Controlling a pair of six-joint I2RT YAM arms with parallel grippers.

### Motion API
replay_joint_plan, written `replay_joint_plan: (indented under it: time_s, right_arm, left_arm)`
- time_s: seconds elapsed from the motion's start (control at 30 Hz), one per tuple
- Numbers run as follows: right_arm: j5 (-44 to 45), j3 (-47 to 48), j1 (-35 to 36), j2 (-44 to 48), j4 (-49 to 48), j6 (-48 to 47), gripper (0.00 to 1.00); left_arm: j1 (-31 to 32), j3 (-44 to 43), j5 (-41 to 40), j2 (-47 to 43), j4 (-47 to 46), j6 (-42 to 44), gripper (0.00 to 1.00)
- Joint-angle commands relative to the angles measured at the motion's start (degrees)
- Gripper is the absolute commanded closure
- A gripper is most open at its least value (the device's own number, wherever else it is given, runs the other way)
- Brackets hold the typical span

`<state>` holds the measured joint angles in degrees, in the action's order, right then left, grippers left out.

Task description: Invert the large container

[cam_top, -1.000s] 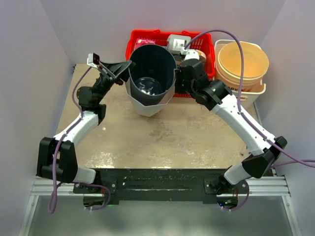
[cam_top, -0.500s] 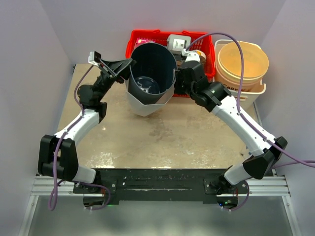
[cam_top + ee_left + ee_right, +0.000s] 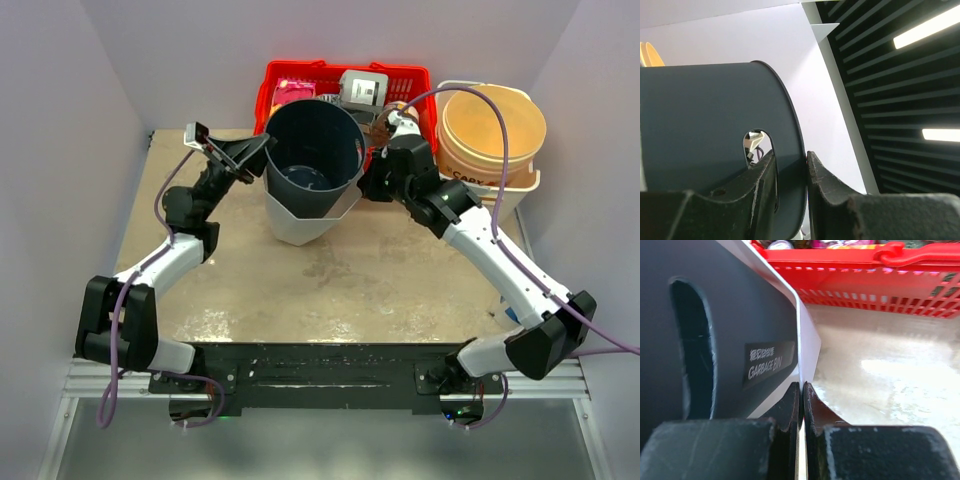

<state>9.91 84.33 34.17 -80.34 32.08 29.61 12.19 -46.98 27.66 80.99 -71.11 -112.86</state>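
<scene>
The large container is a dark blue-grey garbage bin with a white lower part, lifted and tilted with its open mouth facing up toward the camera. My left gripper is shut on the bin's left rim; in the left wrist view the fingers pinch the dark wall beside a handle slot. My right gripper is shut on the bin's right side; in the right wrist view the fingertips clamp the thin edge next to the "GARBAGE BIN" label.
A red basket with items stands at the back behind the bin. A white tub holding stacked orange bowls stands at the back right. The tan tabletop lies below the bin.
Both arms have shifted the bin slightly right and toward the front, its mouth turning more upright. Both grippers stay shut on it.
</scene>
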Motion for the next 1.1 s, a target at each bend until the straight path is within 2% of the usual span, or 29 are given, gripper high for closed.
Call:
replay_joint_plan:
  time_s: [0.0,0.5,0.93,1.07]
  right_arm:
    - [-4.55,-0.31,-0.25,4.05,-8.26,3.62,1.00]
    - [-1.56,-1.10,-0.25,1.67,-7.64,3.53,1.00]
    - [-2.18,-3.39,-0.25,3.52,-10.01,3.35,1.00]
    - [-3.76,-6.36,-0.25,5.71,-13.87,2.65,1.00]
  left_arm:
    - [-0.32,-2.15,-4.54,0.48,-28.10,-0.26,1.00]
    - [1.35,-15.68,-6.48,6.99,-37.34,-3.51,1.00]
    - [0.56,-13.14,-8.59,5.85,-37.61,-1.49,1.00]
    - [-0.14,-12.70,-9.38,5.93,-37.61,-1.40,1.00]
